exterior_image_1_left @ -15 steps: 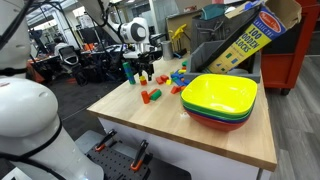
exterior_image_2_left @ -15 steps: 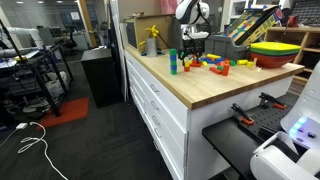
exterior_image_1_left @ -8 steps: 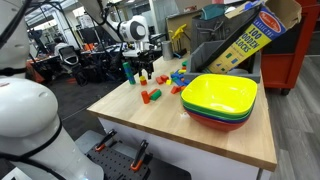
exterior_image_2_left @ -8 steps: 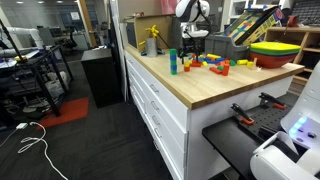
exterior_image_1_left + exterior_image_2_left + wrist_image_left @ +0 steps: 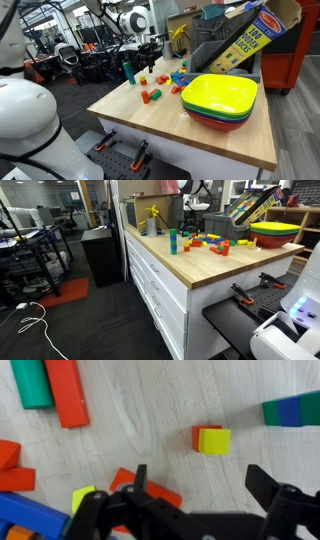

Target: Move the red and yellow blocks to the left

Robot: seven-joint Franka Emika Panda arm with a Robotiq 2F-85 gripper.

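Note:
The red and yellow blocks (image 5: 210,440) sit stacked on the pale wood table, the red one under the yellow one in the wrist view. My gripper (image 5: 203,485) hangs above them, open, its two dark fingers spread wide and nothing between them. In an exterior view the gripper (image 5: 141,45) is lifted well off the table, over the small blocks (image 5: 142,79) near the far corner. From the opposite side, the gripper (image 5: 193,202) stands high over the block cluster.
Loose blocks lie around: a long red block (image 5: 65,390), a green one (image 5: 30,382), a green and blue pair (image 5: 290,410), and red pieces (image 5: 150,488). A tall stack of green and blue blocks (image 5: 127,72) stands nearby. Stacked plastic bowls (image 5: 220,100) and a blocks box (image 5: 245,40) take up one side.
The gripper has risen from just above the blocks to well above the table, staying open. The blocks have not moved.

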